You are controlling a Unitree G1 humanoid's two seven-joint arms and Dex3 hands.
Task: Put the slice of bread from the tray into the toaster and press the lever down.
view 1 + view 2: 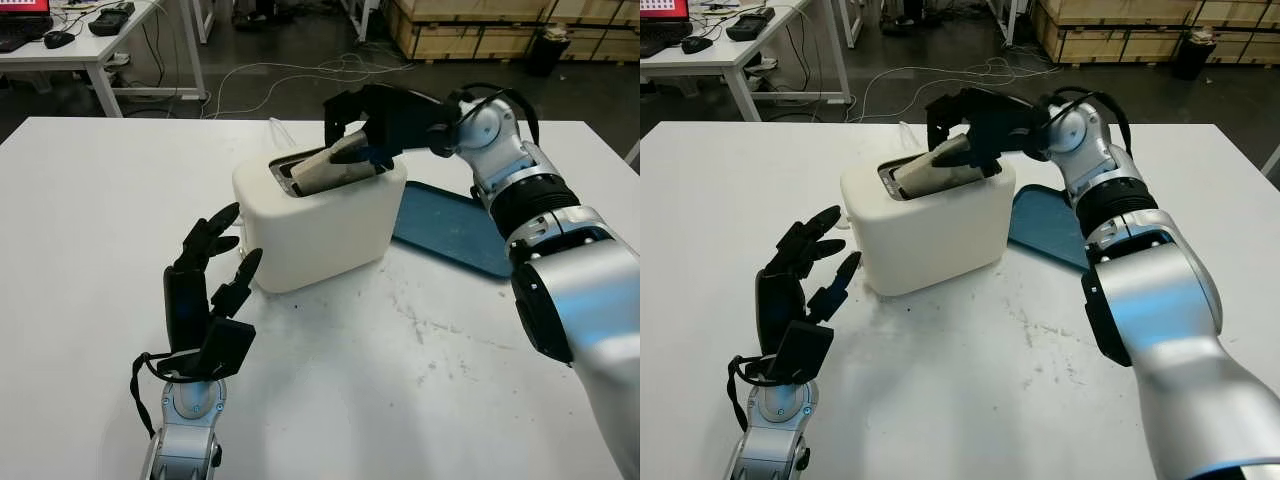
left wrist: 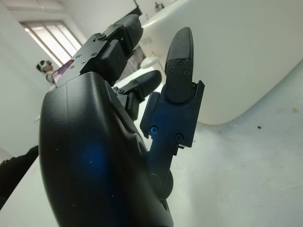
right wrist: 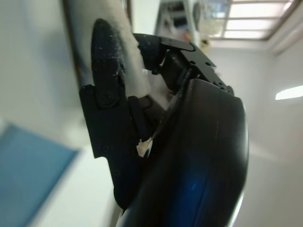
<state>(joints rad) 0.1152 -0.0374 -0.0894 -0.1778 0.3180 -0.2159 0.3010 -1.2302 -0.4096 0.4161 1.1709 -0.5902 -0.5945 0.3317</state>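
Seen from the left eye, a white toaster (image 1: 320, 215) stands near the middle of the white table (image 1: 90, 210). The right hand (image 1: 375, 125) reaches over the toaster's top from the right, its black fingers closed around the slice of bread (image 1: 325, 170). The slice lies tilted in the slot opening, its lower end inside and its upper end in the fingers. A blue tray (image 1: 450, 225) lies flat on the table just right of the toaster, partly behind the right forearm. The left hand (image 1: 205, 285) is raised above the table in front of the toaster's left corner, open, fingertips pointing toward the toaster and apart from it.

From the right eye, the same layout shows: the slice of bread (image 1: 935, 170) is slanted across the toaster's (image 1: 930, 225) slot under the right hand (image 1: 975, 125), and the tray (image 1: 1045, 230) sits just beside the toaster.

In the left wrist view, the left hand (image 2: 142, 109) holds nothing, with the toaster's white side wall (image 2: 236, 56) close ahead of its fingers (image 2: 179, 56).

In the right wrist view, the right hand's fingers (image 3: 106, 94) press against the pale slice of bread (image 3: 130, 52); a blurred blue patch of the tray (image 3: 33, 165) lies below.
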